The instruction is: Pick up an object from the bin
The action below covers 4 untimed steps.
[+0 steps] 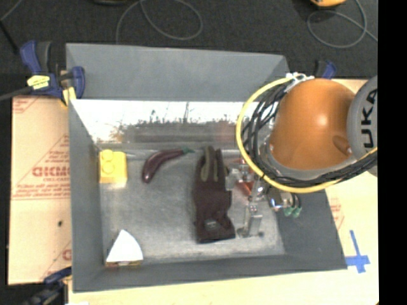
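The arm reaches in from the right, with the gripper [253, 220] low over the bin [178, 75] floor, just right of the dark glove [212, 202]. Whether it is open or closed cannot be determined.

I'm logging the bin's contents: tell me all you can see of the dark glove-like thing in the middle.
The dark glove-like thing looks like soft blackish-brown fabric, lying flat on the bin floor, mid-bin. Finger-like strips point toward the far wall; its wider, bunched end lies nearer the front. The gripper sits close by its arm-side edge; whether they touch is unclear.
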Motion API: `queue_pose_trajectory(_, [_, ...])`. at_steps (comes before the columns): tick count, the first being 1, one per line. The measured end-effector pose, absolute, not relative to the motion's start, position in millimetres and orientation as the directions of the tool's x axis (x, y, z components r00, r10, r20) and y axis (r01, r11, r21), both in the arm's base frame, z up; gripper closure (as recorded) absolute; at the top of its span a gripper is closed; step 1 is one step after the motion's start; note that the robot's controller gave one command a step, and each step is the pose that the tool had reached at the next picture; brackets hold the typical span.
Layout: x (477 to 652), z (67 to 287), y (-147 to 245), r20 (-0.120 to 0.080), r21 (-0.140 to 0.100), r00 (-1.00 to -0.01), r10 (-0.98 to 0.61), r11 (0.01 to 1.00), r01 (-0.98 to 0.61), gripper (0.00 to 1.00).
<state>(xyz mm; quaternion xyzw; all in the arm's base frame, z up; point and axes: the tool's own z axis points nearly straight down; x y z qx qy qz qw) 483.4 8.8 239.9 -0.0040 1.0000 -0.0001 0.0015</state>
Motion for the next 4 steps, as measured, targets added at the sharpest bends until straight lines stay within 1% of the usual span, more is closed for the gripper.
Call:
queue_pose_trajectory(1, [489.1, 198, 13, -0.010, -0.001, -1.000, -0.027, 1.000, -0.027, 0.00])
queue_pose_trajectory(2, [489.1, 138, 23, -0.008, 0.001, -0.999, 0.053, 0.999, 0.053, 0.00])
queue_pose_trajectory(3, [519.6, 72, 39, -0.015, 0.003, -0.980, 0.199, 0.980, 0.199, 1.00])
queue_pose_trajectory(4, [519.6, 72, 39, -0.015, 0.003, -0.980, 0.199, 0.980, 0.199, 1.00])
